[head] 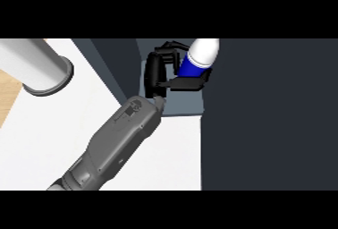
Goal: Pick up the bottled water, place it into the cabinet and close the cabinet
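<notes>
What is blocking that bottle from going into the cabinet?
Nothing visible. The hand is curled round the bottled water and holds it at the cabinet's open compartment, beside the dark door panel. No object shows between the bottle and the inside.

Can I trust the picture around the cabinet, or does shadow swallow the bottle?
Head view: the bottle shows bright white and blue, easy to see; the black fingers blend into the dark cabinet, which reads as flat shade; no glare on the counter.
</notes>
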{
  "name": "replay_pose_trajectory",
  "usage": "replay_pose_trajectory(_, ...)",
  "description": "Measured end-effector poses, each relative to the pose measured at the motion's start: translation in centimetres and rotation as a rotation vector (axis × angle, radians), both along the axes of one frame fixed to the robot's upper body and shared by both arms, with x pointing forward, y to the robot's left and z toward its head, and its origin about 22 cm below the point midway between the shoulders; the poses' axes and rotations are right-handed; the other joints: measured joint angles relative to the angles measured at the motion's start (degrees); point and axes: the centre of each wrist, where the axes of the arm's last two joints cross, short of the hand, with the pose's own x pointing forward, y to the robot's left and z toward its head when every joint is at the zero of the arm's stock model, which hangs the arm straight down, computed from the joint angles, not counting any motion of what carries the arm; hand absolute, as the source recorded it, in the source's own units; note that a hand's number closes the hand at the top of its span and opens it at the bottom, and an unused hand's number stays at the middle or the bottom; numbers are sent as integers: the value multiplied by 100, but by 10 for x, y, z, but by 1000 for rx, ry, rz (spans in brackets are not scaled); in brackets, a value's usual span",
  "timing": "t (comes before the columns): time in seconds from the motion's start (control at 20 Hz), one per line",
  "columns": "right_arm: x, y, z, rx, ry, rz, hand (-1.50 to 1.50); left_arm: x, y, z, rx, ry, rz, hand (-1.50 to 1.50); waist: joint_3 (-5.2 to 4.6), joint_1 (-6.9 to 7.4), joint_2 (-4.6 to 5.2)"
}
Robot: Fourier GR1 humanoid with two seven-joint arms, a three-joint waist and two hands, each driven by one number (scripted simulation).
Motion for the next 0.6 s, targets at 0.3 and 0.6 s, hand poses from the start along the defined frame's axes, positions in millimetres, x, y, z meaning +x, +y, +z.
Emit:
replay_pose_trajectory(0.3,4,-3,-1,7,-13,16,-150,17,11,-13,2,0,53,150,1,-64,27)
replay_pose_trajectory(0.6,3,-3,-1,20,-11,20,-150,35,17,-16,121,-9,91,-150,1,-89,46)
